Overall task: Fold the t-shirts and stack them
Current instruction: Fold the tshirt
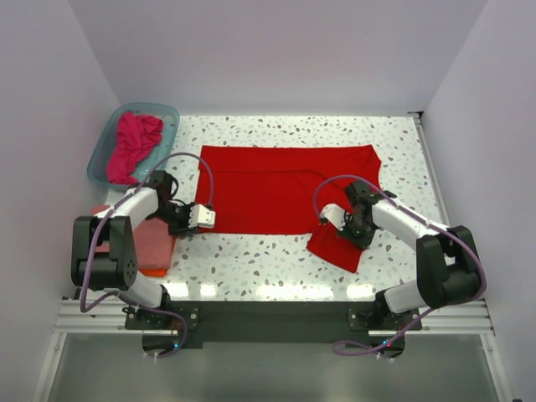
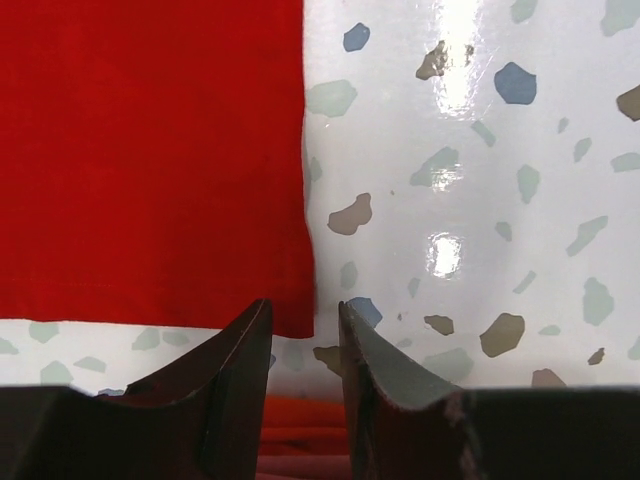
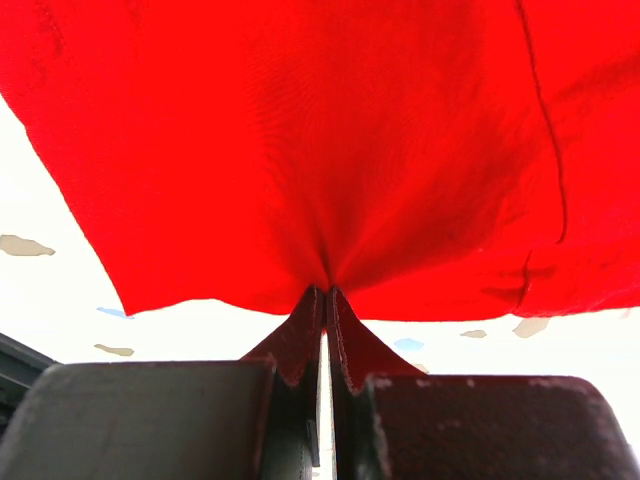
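A bright red t-shirt (image 1: 276, 184) lies spread flat across the middle of the table. Its lower right part (image 1: 337, 249) hangs out toward the front, and my right gripper (image 1: 350, 233) is shut on it. In the right wrist view the cloth (image 3: 320, 150) bunches into the closed tips of my right gripper (image 3: 327, 292). My left gripper (image 1: 198, 224) sits at the shirt's lower left corner. Its jaws (image 2: 305, 312) stand apart, with the corner (image 2: 295, 320) just ahead of the tips and nothing gripped. A magenta-pink t-shirt (image 1: 134, 144) lies crumpled in the tub. Folded salmon and orange t-shirts (image 1: 152, 244) lie under the left arm.
The translucent teal tub (image 1: 167, 117) stands at the back left corner. The folded stack (image 2: 300, 440) shows just below my left fingers. Speckled tabletop (image 1: 251, 255) runs along the front, and white walls close in the back and sides.
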`<act>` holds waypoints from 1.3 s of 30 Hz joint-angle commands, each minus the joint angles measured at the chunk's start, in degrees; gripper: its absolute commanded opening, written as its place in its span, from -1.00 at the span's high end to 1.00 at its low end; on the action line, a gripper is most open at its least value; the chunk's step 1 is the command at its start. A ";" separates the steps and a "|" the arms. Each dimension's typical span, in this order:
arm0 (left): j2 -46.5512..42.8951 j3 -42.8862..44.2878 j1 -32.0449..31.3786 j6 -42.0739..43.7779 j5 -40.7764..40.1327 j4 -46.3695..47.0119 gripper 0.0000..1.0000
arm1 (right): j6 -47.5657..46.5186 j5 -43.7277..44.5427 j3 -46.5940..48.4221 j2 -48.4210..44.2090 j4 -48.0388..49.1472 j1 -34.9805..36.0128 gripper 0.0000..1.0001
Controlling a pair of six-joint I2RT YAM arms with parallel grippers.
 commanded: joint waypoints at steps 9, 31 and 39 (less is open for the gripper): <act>3.35 -1.75 -1.68 2.56 -2.72 4.07 0.34 | -0.87 -0.64 1.61 -1.94 -2.08 -0.74 1.00; -2.18 8.16 1.92 4.50 2.28 -11.04 1.00 | -2.88 -5.12 6.43 -13.64 -11.48 -4.42 1.00; 1.77 14.59 3.77 0.90 6.41 -11.92 1.00 | -6.67 -4.95 12.15 -8.02 -12.27 -7.41 1.00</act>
